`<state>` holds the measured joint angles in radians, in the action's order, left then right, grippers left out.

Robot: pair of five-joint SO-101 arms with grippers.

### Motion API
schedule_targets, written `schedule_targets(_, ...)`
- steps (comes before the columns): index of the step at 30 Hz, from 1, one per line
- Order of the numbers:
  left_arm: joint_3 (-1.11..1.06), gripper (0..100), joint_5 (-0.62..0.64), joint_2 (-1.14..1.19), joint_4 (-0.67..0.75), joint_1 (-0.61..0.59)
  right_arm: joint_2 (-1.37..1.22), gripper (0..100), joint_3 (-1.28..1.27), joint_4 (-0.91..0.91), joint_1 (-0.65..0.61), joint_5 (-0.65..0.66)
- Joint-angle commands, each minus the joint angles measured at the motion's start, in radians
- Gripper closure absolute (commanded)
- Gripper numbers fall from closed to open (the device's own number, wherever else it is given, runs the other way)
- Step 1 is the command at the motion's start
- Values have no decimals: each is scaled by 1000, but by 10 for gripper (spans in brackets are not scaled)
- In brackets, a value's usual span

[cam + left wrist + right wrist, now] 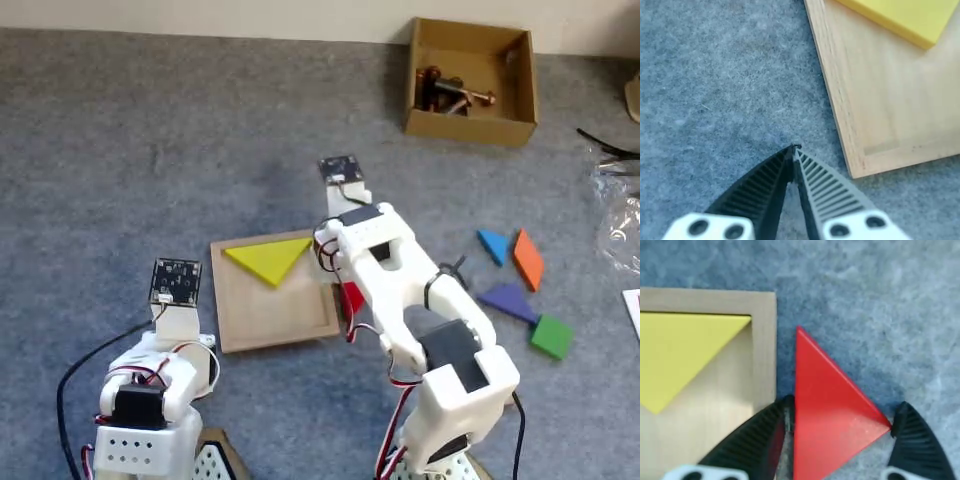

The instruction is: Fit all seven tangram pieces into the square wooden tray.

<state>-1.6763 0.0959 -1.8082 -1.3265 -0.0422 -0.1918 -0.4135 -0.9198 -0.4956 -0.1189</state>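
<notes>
I am watching the wooden tray (272,318) lying on the grey carpet (120,150) near the middle of the high view. It is a pale square with a raised rim and a smooth, plain floor. The yellow triangle (268,260) is sitting inside it, filling the 12 o'clock part, with its long edge running along the far rim and its tip pointing toward 6 o'clock. Its face is showing flat, plain colour.

The red triangle (827,415) is lying on the carpet just beside the tray's 3 o'clock rim, one straight edge running parallel to that rim. The right gripper (842,405) is clamping it, with one black ribbed finger against the straight edge and the other against the far corner.

The left gripper (794,148) is hanging over the carpet just off the tray's 9 o'clock side, near the 7 o'clock corner, its jaws pressed together on nothing.

Well apart at the tray's 3 o'clock, four pieces are waiting on the carpet: the blue triangle (492,245), the orange parallelogram (528,259) just beside it, the purple triangle (508,299) and the green square (551,336).

A cardboard box (420,85) is sitting out at 1 o'clock.
</notes>
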Motion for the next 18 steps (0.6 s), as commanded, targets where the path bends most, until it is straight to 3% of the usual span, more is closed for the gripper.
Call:
schedule_targets(1,-19,995,8,-7,2,15,31,687,-18,8,-1,-8)
schedule_targets(6,-19,995,8,-7,2,15,31,687,-13,8,64,-6)
schedule_targets(14,-19,995,8,-7,2,15,21,687,-13,10,62,-6)
schedule_targets(18,-19,995,8,-7,2,15,-41,687,-10,8,64,68)
